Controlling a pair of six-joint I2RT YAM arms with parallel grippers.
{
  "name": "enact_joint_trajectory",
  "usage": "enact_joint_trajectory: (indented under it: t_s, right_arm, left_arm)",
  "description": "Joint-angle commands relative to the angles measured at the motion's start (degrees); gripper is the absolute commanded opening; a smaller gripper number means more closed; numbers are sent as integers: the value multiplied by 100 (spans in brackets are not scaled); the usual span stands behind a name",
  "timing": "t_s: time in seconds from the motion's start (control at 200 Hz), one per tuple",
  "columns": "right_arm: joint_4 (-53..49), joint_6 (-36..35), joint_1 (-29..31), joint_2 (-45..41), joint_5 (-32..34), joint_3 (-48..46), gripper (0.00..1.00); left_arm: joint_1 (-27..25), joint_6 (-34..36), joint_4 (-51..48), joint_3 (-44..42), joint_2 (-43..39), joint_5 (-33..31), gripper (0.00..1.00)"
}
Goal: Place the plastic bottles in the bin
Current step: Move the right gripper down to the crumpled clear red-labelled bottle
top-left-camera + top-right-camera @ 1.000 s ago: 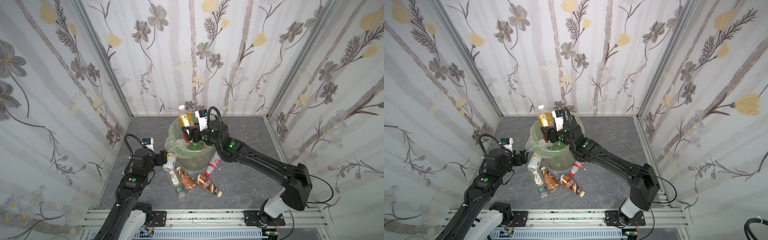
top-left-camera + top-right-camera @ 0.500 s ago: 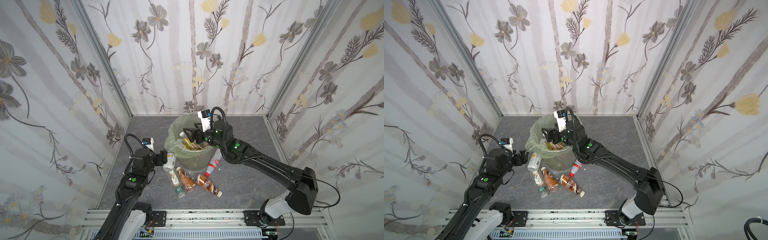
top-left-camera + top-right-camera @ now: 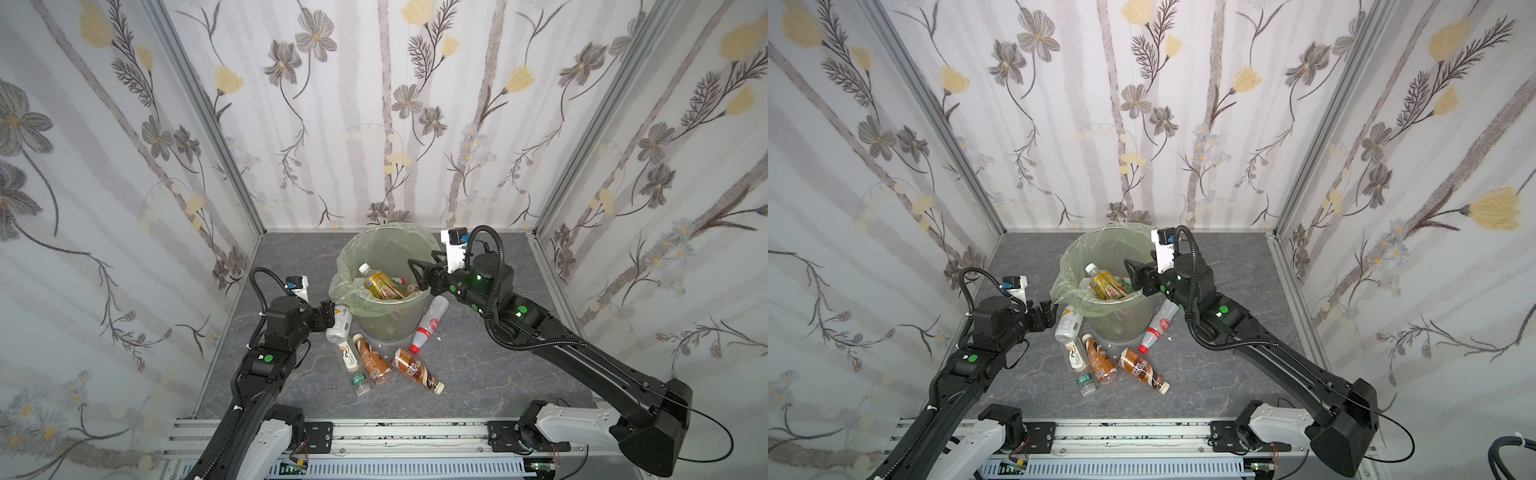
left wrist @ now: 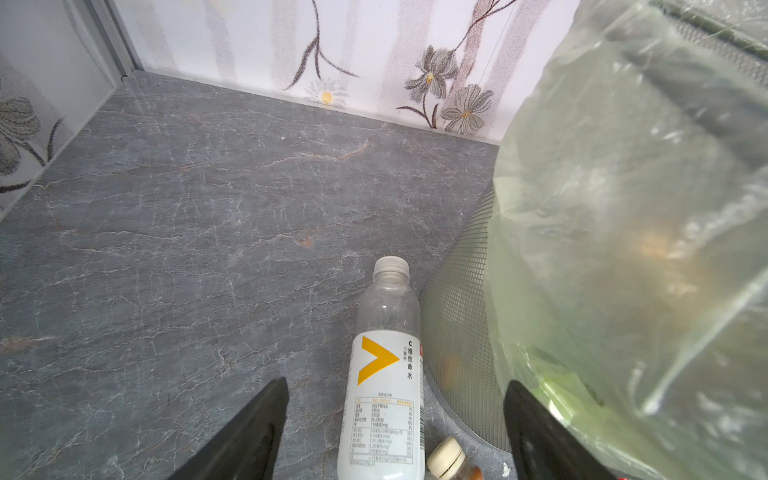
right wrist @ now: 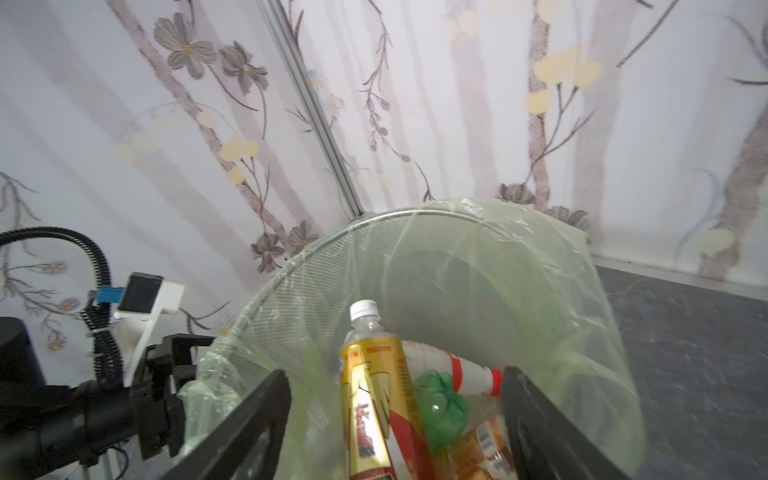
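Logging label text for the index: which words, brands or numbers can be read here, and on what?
"C 维他命水": on the white-label bottle, beside a yellow arrowhead mark.
Nutrition table below it: too small to read.
Gold-label bottle in the bin: red print blurred.
Brown bottles on the floor: labels too small.

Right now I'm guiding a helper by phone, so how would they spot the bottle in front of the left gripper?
Find the pale-green bin in the middle of the grey floor. Beside its base, on the left arm's side, a bottle lies in front of the open left gripper. Only it has a white label with a yellow arrowhead.
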Motion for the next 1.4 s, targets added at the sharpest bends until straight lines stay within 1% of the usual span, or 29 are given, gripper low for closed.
enact_joint_trajectory:
  t_s: [0.0,0.215,0.31,0.35,0.525,0.695,0.84,1.194,1.264,1.394]
  right_arm:
    - [35,257,-258,-373,173,-428,79]
    - [15,592,-876,-960,81,-1426,77]
    - [39,791,-1009,-1018,59,-1737,75]
    - [71,882,-1054,-1011,59,-2035,74]
    - [365,1183,-1153,-890,-67,-2592,70]
    - [710,1445,-1238,-449,-267,-2836,66]
    - [985,1553,-1260,154,-503,-2851,65]
    - [1629,1907,-1262,1607,-1084,-2598,64]
    - [1663,1926,-1268,1879,-1106,-2513,64]
    - [1669,1912,-1263,2132,-1072,-2385,64]
  left_arm:
    - [5,-49,32,5,-5,15,83]
    - [6,-74,31,-9,-16,-6,83]
    - [6,-83,31,-15,-25,-28,82]
    - [6,-89,31,-19,-29,-24,82]
    - [6,-100,35,-21,-33,-44,82]
    - [6,-118,32,-30,-53,-38,82]
    - [5,-135,30,-38,-78,-29,82]
    - [6,-137,30,-36,-78,-25,82]
    - [8,-133,34,-38,-77,-25,82]
    - [6,-135,32,-39,-77,-38,82]
